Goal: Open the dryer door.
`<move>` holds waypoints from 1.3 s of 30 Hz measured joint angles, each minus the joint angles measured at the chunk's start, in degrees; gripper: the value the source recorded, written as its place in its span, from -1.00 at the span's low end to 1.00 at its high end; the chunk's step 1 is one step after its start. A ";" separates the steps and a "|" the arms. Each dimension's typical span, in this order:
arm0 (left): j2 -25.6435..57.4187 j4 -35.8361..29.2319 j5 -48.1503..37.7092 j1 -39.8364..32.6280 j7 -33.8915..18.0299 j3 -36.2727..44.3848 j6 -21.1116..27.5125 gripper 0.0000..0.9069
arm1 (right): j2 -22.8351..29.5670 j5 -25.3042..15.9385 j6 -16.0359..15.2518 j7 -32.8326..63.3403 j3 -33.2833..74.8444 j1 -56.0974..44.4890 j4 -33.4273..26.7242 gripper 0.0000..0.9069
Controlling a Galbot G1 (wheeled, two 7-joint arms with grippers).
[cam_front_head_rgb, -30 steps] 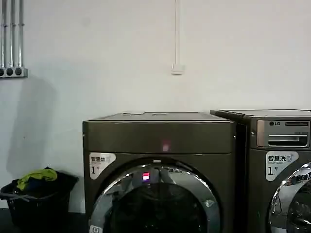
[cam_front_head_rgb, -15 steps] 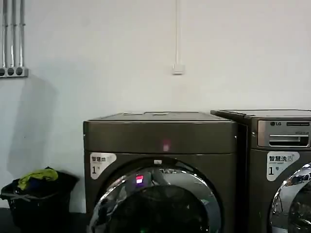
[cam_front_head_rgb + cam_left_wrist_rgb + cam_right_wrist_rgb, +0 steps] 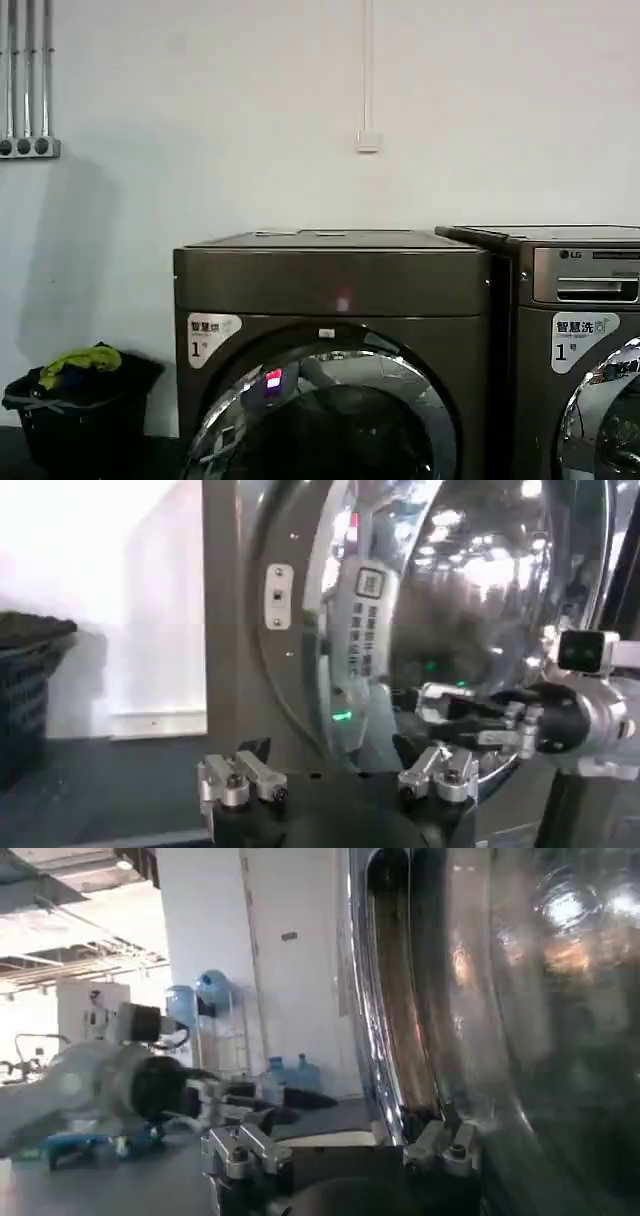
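Though open-jawed, right gripper (image 3: 345, 1148) just beside the dryer door (image 3: 490, 998) rim, left gripper (image 3: 338, 780) likewise open, near

Door: the dryer door (image 3: 318, 415) stands further out from the dryer (image 3: 330, 275) than a second ago; its chrome rim has swung and sits lower in my head view.
Red light: the small red glow (image 3: 272, 380) mirrored on the rim has slid down and toward my left.
Reflections: the bright patches on the chrome have shifted.
View: the dryer and its "1" sticker (image 3: 208, 334) sit slightly further to my right than before.
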 joint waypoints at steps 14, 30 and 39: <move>1.17 2.11 -3.37 -1.78 1.36 -2.23 0.09 1.00 | -3.74 0.33 -1.14 -0.41 -2.20 -1.54 5.54 1.00; 3.96 9.23 -3.94 -6.76 13.29 -8.74 -6.71 1.00 | -9.16 2.93 -2.60 -0.42 -5.57 -2.10 12.69 1.00; 6.86 17.33 -3.88 -11.13 18.32 -11.08 -10.79 1.00 | -14.06 4.37 -3.05 -0.11 -6.39 -2.22 17.01 1.00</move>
